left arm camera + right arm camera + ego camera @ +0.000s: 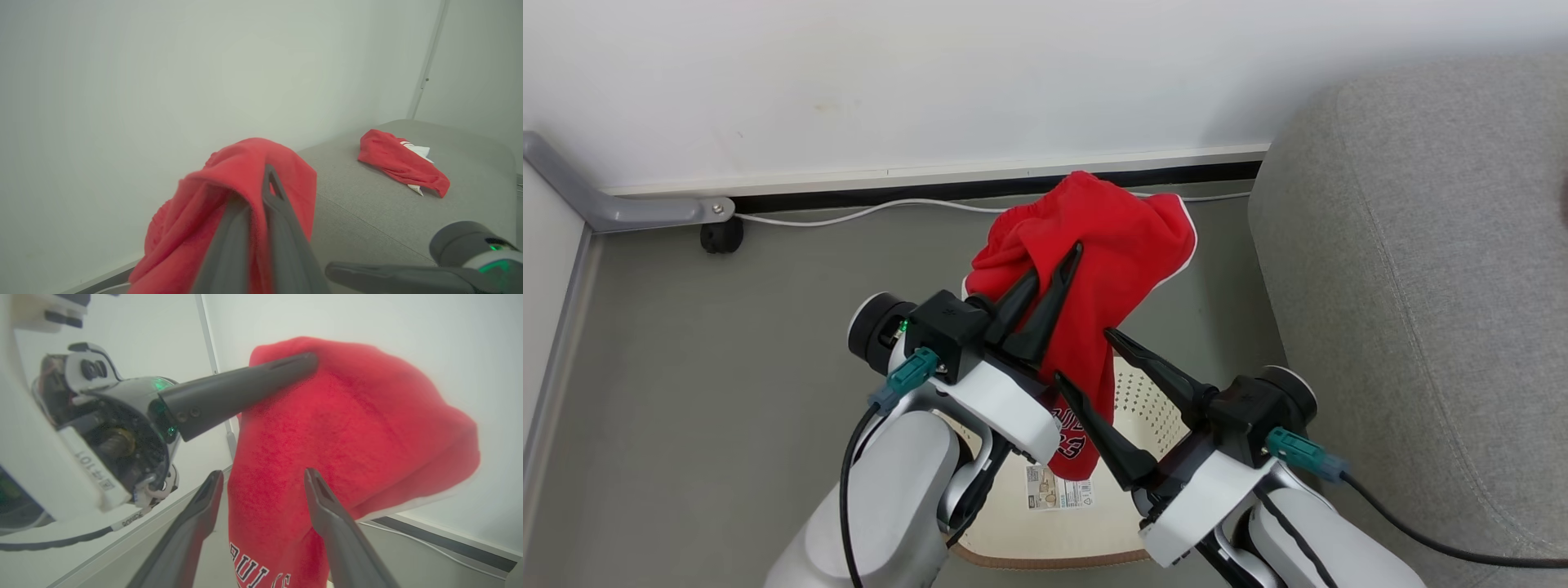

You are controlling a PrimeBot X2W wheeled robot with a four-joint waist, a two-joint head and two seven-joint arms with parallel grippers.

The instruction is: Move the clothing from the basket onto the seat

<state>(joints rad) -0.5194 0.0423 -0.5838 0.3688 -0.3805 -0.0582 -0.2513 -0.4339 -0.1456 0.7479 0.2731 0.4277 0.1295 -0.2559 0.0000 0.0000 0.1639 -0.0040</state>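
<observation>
My left gripper [1055, 263] is shut on a bright red garment [1094, 245] with white trim and holds it up above the basket [1013, 531]. The cloth hangs down, and its dark-and-white lettering [255, 571] shows near the lower end. My right gripper [1083, 353] stands open just to the right, its fingers [314, 490] on either side of the hanging cloth; whether they touch it is unclear. The cream basket shows a paper label [1058, 490] on its floor. A second red garment [402, 165] lies on the grey seat [367, 212]. The left gripper [253, 185] pinches the cloth at its top fold.
The grey seat [1421, 286] rises at the right, close to the basket. A white cable [866, 211] runs along the wall's base. A black caster [721, 235] under a grey metal bar [621, 208] stands at the back left. Grey floor [727, 343] stretches to the left.
</observation>
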